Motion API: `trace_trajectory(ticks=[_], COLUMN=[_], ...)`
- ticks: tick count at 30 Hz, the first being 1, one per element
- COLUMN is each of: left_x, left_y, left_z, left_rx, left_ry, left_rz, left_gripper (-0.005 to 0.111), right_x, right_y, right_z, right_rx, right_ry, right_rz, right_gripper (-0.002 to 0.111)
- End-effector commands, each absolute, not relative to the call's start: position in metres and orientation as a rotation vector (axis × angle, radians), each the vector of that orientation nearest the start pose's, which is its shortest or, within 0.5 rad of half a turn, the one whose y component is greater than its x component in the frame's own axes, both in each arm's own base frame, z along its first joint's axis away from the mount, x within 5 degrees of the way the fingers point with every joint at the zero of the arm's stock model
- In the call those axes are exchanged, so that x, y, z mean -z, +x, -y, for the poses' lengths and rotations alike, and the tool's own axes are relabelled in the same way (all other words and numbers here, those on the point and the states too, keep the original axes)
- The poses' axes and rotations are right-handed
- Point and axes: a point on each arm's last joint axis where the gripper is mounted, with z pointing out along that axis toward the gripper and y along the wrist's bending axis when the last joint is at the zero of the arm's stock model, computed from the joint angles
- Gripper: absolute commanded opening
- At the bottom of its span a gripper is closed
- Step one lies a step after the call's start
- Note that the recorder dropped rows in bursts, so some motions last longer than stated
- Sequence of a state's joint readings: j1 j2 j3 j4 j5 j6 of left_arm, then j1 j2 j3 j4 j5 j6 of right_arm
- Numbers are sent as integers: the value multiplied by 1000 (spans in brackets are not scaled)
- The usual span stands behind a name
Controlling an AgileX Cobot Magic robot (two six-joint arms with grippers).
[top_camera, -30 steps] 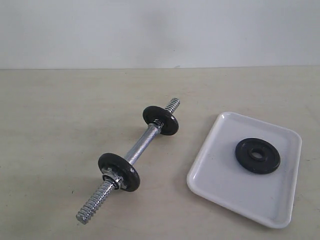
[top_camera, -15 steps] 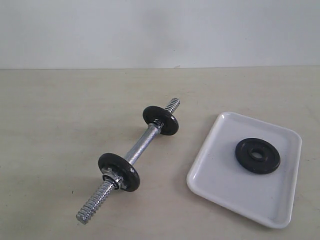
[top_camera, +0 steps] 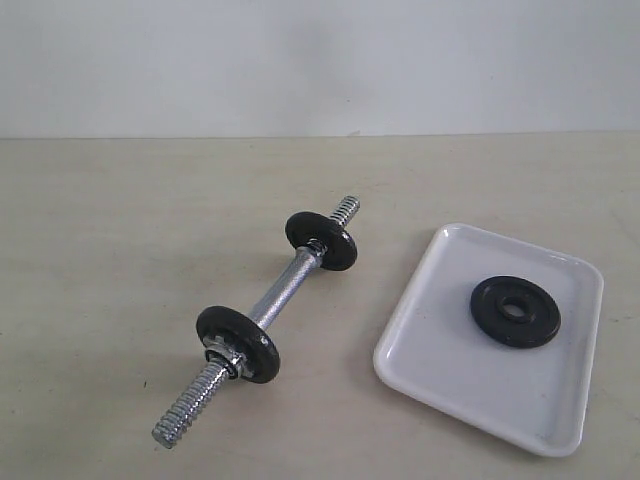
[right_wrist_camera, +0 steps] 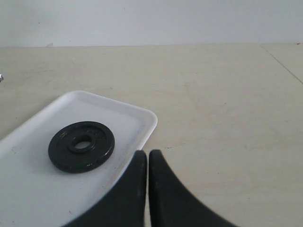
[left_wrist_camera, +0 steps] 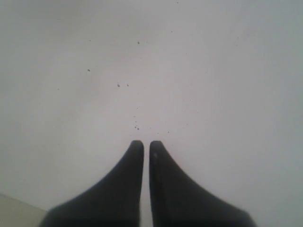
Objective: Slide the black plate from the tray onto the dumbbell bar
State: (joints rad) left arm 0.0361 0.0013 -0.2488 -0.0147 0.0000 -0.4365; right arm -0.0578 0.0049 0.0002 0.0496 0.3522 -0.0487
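Observation:
The black plate lies flat in the white tray at the right of the exterior view; the right wrist view shows the same black plate in the tray. The chrome dumbbell bar lies slantwise on the table left of the tray, with one black disc near its front threaded end and another black disc near its far end. Neither gripper appears in the exterior view. My right gripper is shut and empty near the tray's edge. My left gripper is shut and empty high above the table, facing the pale wall.
The beige table stretches around the bar and tray, and a pale wall stands behind it. The tray's near corner reaches close to the lower right edge of the exterior view.

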Motion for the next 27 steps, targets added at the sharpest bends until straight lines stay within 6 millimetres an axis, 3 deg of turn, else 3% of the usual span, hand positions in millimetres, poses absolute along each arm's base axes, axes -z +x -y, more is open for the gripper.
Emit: trace_trajectory(ticks=[1, 17, 22, 25, 27], left_x=[-296, -296, -296, -296, -296], left_y=[33, 33, 33, 33, 33], left_z=[-1, -1, -1, -1, -1], left_rx=[350, 350, 348, 348, 348], left_ry=[-295, -294, -293, -293, -293], left_rz=[-1213, -1210, -1211, -1211, -1211], left_gripper=[4, 4, 4, 4, 4], right_x=[-182, -184, -204, -222, -232], right_y=[53, 54, 56, 55, 52], right_z=[2, 2, 2, 5, 10], right_rx=[29, 25, -21, -136, -329], right_ry=[40, 44, 97, 230, 416], right_rz=[-1832, -1803, -1578, -1372, -1210], right_gripper=[0, 0, 0, 0, 0])
